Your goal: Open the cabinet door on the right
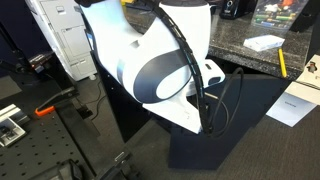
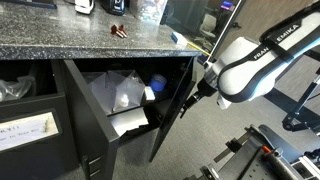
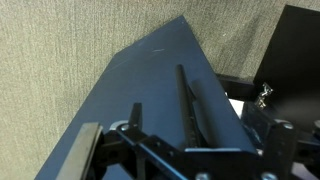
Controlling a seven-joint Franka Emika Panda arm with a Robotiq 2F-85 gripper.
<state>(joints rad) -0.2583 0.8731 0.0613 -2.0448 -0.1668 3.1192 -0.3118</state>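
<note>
Cabinet door (image 2: 172, 110) stands swung well out from the cabinet (image 2: 80, 40), interior exposed. Fingers (image 3: 135, 122) sit at the bar handle (image 3: 190, 100) near the door's free edge, probably for leverage far from the hinge. Whether clamped or apart: apart.

Wrist cam rides right on the gripper (image 3: 200, 142), staring along the cabinet door (image 3: 150, 90) toward carpet (image 3: 60, 50). In an exterior view I'm crammed behind the arm (image 1: 150, 60); in an exterior view further from the gripper I face the cabinet (image 2: 75, 110) front. Both catch the countertop (image 1: 230, 45).
</note>
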